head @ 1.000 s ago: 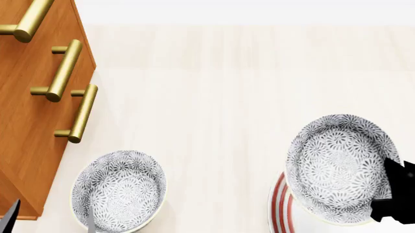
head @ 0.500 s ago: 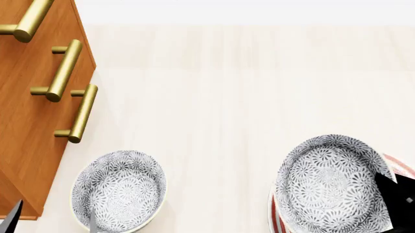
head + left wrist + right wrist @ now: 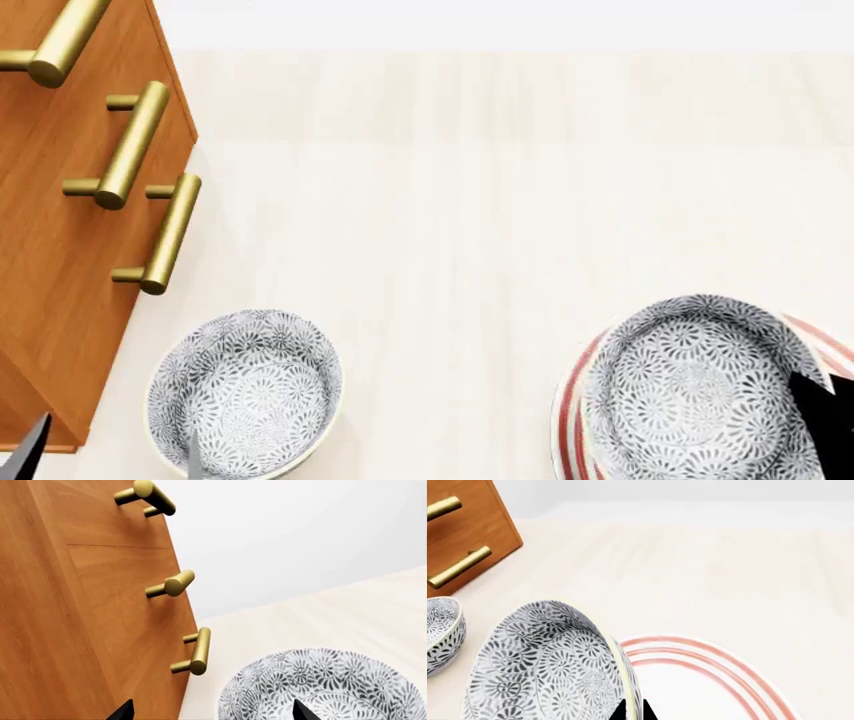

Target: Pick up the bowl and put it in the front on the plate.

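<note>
A flower-patterned bowl (image 3: 694, 395) hangs over the red-ringed plate (image 3: 574, 415) at the lower right of the head view. My right gripper (image 3: 634, 711) is shut on its rim, one finger inside and one outside. In the right wrist view the bowl (image 3: 540, 665) covers part of the plate (image 3: 707, 677); whether they touch is unclear. A second bowl of the same kind (image 3: 244, 390) stands at lower left, beside the cabinet. My left gripper (image 3: 212, 712) hovers open there, one fingertip (image 3: 300, 711) over that bowl (image 3: 327, 685), the other in front of the cabinet.
A wooden drawer cabinet (image 3: 67, 200) with brass bar handles (image 3: 134, 145) fills the left side. The pale wooden counter (image 3: 467, 200) stretches back to a white wall. In the right wrist view the second bowl (image 3: 440, 630) lies close to the held one.
The bowl in my right gripper has come nearer to me and lower over the plate. The left gripper and the left bowl stay as they were.
</note>
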You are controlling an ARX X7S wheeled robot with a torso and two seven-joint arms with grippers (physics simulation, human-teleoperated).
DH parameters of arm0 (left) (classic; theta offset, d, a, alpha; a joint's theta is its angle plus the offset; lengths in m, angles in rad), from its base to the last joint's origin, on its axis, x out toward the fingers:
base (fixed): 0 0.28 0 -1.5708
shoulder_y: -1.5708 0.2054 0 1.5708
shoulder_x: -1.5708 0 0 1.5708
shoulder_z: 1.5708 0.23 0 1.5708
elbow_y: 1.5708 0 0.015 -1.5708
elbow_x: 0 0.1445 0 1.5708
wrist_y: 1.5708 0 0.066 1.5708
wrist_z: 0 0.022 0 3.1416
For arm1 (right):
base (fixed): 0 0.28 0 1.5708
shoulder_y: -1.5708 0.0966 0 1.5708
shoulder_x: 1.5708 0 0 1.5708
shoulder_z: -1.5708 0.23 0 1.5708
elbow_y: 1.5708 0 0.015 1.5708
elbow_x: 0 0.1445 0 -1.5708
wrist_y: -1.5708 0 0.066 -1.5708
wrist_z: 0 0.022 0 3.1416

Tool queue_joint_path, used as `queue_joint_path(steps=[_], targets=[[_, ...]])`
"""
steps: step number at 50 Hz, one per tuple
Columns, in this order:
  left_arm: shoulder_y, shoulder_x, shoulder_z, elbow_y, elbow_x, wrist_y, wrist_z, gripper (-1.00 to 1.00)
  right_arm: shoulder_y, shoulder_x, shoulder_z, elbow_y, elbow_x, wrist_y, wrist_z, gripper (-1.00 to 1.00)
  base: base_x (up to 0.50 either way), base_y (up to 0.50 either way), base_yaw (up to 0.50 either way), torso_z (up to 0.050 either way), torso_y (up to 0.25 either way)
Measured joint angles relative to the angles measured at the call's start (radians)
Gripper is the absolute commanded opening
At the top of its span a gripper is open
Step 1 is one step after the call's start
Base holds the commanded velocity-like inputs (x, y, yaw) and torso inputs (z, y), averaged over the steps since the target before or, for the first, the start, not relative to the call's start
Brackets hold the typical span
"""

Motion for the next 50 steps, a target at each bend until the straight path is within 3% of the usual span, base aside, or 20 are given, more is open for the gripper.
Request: queue_joint_path(steps=[50], targets=[[-0.009,-0.007,0.013,-0.006,-0.012,-0.008,-0.009,1.0,0.067,-0.08,-0.083,0.158,-0.119,0.015,0.023,-1.0,0.0,0.0,0.0,0.0,0.0]])
